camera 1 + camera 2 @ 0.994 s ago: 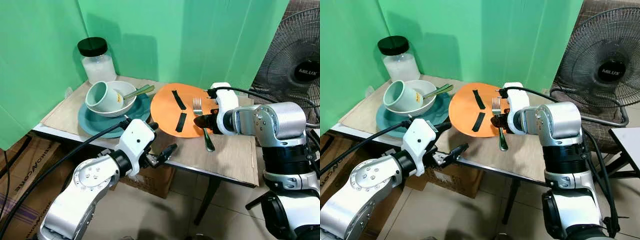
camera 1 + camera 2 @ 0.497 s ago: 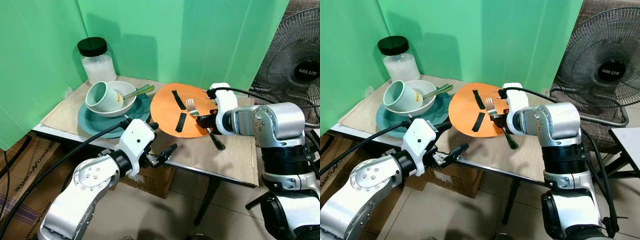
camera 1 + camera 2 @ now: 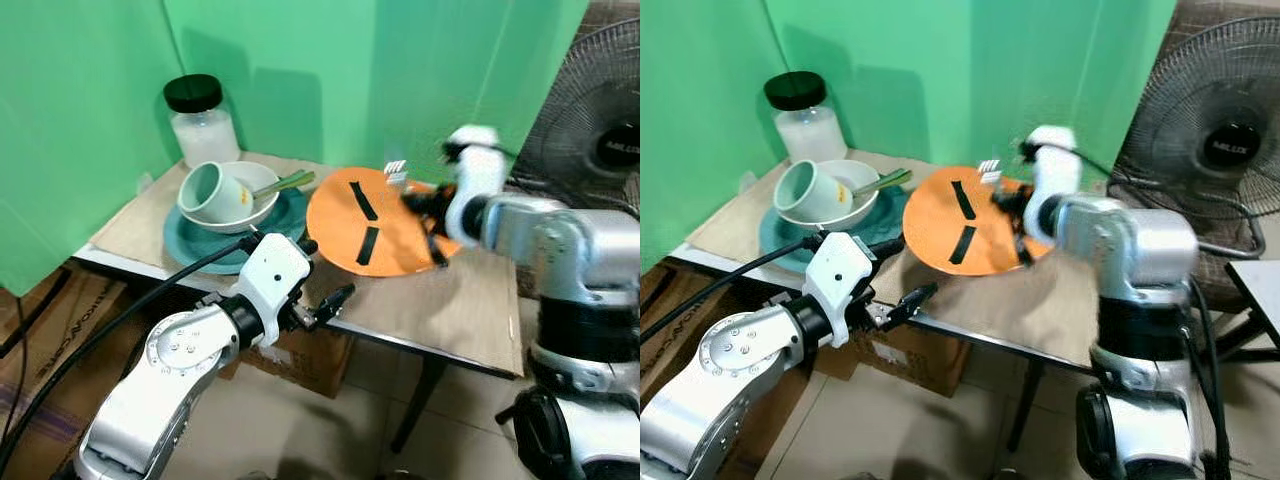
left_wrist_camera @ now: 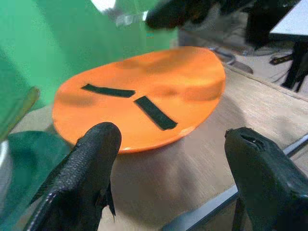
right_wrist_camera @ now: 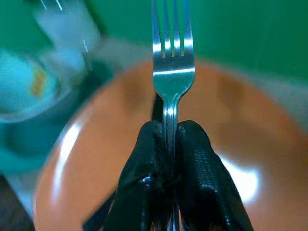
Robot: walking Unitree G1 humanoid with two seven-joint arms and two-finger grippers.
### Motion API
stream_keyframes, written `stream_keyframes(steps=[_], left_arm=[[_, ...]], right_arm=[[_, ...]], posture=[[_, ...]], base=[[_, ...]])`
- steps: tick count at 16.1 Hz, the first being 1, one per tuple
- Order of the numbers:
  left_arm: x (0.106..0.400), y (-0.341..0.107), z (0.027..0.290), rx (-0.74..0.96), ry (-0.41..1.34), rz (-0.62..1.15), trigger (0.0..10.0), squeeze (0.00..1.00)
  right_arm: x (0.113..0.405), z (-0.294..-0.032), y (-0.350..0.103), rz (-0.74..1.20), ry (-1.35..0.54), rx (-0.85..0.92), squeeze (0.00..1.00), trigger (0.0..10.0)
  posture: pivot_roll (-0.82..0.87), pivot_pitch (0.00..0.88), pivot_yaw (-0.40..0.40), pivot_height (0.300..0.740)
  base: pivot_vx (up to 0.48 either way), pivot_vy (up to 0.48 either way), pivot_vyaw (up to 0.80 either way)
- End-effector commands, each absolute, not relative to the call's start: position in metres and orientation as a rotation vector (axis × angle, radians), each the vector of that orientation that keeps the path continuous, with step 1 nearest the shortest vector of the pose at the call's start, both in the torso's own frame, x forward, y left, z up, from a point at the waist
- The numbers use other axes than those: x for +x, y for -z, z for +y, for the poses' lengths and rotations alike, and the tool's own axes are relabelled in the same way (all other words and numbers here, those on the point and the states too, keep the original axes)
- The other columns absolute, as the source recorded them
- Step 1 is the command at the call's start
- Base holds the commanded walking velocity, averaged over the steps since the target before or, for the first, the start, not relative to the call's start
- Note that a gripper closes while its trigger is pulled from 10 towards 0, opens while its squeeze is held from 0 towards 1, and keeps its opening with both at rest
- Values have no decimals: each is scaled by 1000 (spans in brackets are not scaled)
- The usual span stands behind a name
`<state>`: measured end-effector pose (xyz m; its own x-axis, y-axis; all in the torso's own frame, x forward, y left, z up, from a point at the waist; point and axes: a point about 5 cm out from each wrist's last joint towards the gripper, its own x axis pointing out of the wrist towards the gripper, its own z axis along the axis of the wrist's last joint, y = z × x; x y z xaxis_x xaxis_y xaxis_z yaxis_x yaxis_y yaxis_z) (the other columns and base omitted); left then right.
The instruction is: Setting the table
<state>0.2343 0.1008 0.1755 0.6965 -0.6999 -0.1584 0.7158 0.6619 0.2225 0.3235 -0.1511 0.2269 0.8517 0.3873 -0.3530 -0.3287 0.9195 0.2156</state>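
One table (image 3: 455, 305), wood-topped, against green backdrop. One fan (image 3: 1225, 150) to the robot's right. One teal plate (image 3: 190, 240) at the table's left, carrying one white bowl (image 3: 262, 190); in the bowl, one pale green mug (image 3: 210, 192) on its side and two green-handled utensils. One jar (image 3: 200, 122), black lid, behind them. One orange plate (image 3: 400, 245) mid-table with two black strips (image 3: 362, 222) on it.

One fork (image 5: 172, 62): pinched by the handle in the right gripper (image 5: 166, 159), fingers pressed on it, tines up, held above the orange plate's far right edge. A second ago the fork was already in the gripper at the plate's right rim; half a second ago it was slanted; now lifted clear.

Left gripper (image 4: 168, 159) spread, empty, low at the table's near edge facing the orange plate, unchanged.
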Motion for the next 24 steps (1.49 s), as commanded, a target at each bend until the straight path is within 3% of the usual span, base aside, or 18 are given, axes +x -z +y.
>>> stream_keyframes(steps=[1,4,5,6,7,8,9,13,16,18,24], left_arm=[[236,-176,104,283,793,59,10000,0],[244,-173,111,276,623,60,10000,0],[246,-173,113,254,571,63,10000,0],[247,-173,114,244,541,58,10000,0],[248,-173,115,238,520,54,10000,0],[252,-177,113,218,445,19,10000,0],[254,-180,113,205,422,0,10000,0],[256,-183,117,195,337,-18,10000,0],[258,-187,134,201,223,-51,10000,0],[257,-188,138,203,203,-52,10000,0],[266,-195,141,199,203,-90,10000,0]], right_arm=[[321,-152,-236,328,-390,157,0,0],[287,-159,-257,24,-417,201,0,0],[278,-156,-255,18,-428,201,0,0],[273,-155,-253,-18,-425,185,0,9255],[270,-154,-252,-49,-423,173,0,9255],[266,-160,-237,-88,-210,190,0,10000],[267,-163,-229,-57,-119,125,0,10000],[260,-151,-207,12,-224,70,0,10000],[255,-147,-222,-119,-208,149,0,10000],[254,-148,-222,-133,-190,91,0,10000],[255,-149,-218,-119,-148,117,0,10000]], posture=[[-116,16,58,740],[-112,3,65,740],[-113,2,67,740],[-112,2,69,740],[-113,2,71,740],[-104,5,72,740],[-99,8,73,740],[-75,27,64,740],[-70,37,52,740],[-63,35,43,740],[-75,32,50,740]], base=[[0,0,0],[0,0,0],[0,0,0],[0,0,0],[0,0,0],[0,0,0],[0,0,0],[0,0,0],[0,0,-267],[0,0,0],[0,0,-769]])
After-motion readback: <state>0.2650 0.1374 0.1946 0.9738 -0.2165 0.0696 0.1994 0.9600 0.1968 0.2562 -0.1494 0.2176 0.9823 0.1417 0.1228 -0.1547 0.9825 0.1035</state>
